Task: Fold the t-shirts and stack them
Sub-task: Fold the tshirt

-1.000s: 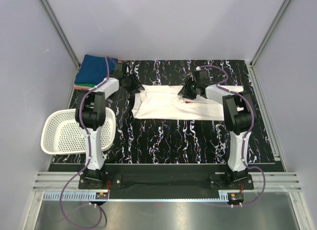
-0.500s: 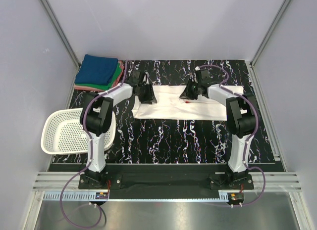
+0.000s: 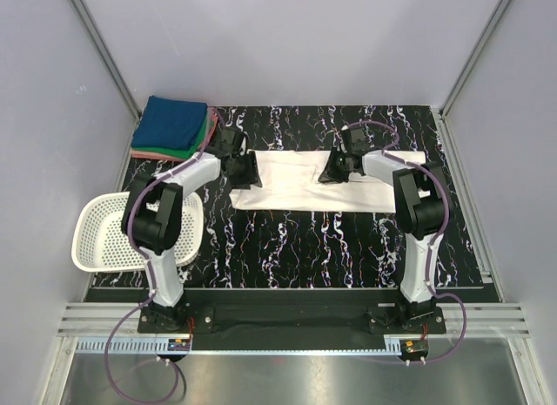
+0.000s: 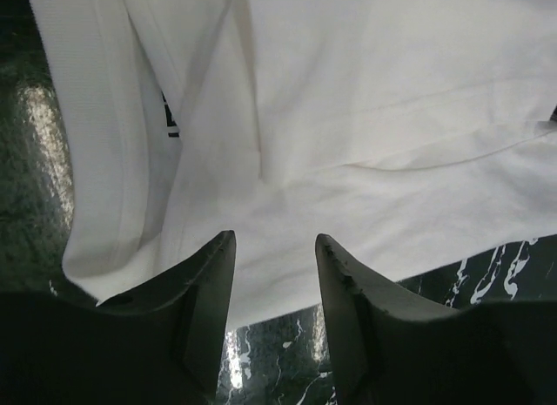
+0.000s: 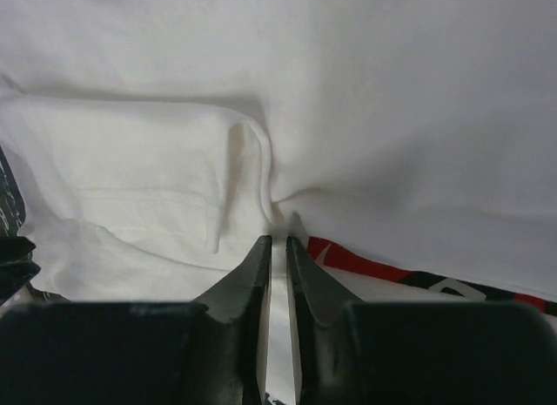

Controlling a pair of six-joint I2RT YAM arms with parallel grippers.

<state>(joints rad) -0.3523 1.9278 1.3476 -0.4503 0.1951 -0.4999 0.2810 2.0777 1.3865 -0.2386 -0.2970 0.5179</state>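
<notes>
A white t-shirt (image 3: 291,185) lies partly folded at the back middle of the table. In the left wrist view its left hem (image 4: 365,161) spreads out ahead of my left gripper (image 4: 275,248), which hovers open over the cloth's edge with nothing between its fingers. My right gripper (image 5: 278,241) is shut on a bunched fold of the white t-shirt (image 5: 174,161), and a strip of its red print (image 5: 374,267) shows just beside the fingertips. From above, the left gripper (image 3: 246,168) sits at the shirt's left end and the right gripper (image 3: 331,169) near its upper middle.
A stack of folded t-shirts (image 3: 174,126), blue over green over pink, rests at the back left corner. A white mesh basket (image 3: 109,235) hangs over the table's left edge beside the left arm. Grey walls close in the back and sides.
The left arm moved toward the table's front at the white shirt's left end. The right gripper closed on a fold, and the red print no longer shows from above.
</notes>
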